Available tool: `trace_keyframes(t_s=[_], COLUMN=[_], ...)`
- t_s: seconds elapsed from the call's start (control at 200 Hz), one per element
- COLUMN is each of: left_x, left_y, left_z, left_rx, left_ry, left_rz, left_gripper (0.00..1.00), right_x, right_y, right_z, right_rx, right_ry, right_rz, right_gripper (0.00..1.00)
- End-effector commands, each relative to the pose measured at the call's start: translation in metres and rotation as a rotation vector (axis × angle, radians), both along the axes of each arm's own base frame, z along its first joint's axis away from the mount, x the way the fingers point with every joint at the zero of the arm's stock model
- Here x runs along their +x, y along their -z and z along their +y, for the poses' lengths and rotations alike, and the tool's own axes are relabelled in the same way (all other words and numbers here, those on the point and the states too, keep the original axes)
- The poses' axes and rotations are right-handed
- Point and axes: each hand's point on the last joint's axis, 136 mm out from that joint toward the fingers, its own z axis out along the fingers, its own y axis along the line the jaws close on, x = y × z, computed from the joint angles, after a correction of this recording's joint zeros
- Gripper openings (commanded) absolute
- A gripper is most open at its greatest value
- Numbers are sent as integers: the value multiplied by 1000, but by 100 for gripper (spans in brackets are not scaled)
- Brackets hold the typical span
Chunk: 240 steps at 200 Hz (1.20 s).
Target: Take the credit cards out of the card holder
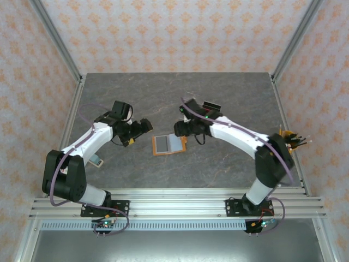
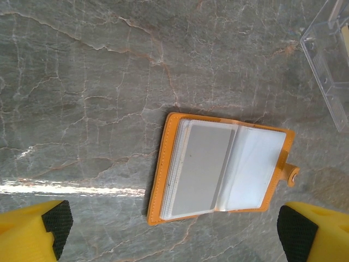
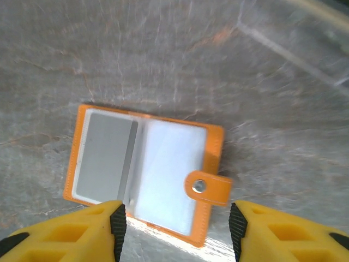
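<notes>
The orange card holder (image 1: 157,146) lies open and flat on the grey stone table, between the two arms. A pale grey credit card (image 2: 202,169) shows in its left sleeve on top of a stack of sleeves, and the same card (image 3: 103,157) appears in the right wrist view. The right page is a clear sleeve. The snap strap (image 3: 208,187) sticks out at the holder's right edge. My left gripper (image 2: 174,226) hovers open just left of the holder (image 2: 157,183), holding nothing. My right gripper (image 3: 177,232) hangs open above the holder's (image 3: 214,144) far right corner, holding nothing.
A clear plastic case (image 2: 329,65) lies beyond the holder in the left wrist view. A small pale object (image 1: 97,161) sits under the left arm. A cluster of tan and black pieces (image 1: 292,139) stands at the table's right edge. Patterned walls enclose the table.
</notes>
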Motion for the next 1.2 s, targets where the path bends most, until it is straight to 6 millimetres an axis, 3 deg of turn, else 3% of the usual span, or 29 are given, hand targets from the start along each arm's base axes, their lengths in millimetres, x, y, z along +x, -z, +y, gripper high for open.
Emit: trace_keyframes(t_s=[0.0, 0.265, 0.586, 0.746, 0.951, 1.196], left_x=[1, -1, 3, 7, 6, 6], left_y=[6, 11, 16, 21, 26, 29], left_z=[2, 13, 6, -2, -15, -43], left_rx=[-6, 42, 7, -31, -86, -165], left_ry=[-36, -77, -59, -37, 10, 88], left_rz=[15, 34, 39, 52, 67, 72], left_gripper=[98, 98, 95, 84, 63, 44], right_x=[0, -9, -15, -17, -20, -23], right_y=[16, 56, 90, 103, 114, 120], right_z=[19, 55, 51, 45, 36, 32], right_rx=[-36, -131, -212, -263, -304, -272], right_ry=[57, -9, -51, -51, -50, -44], right_rz=[34, 113, 173, 193, 208, 237], right_gripper=[54, 54, 53, 50, 40, 34])
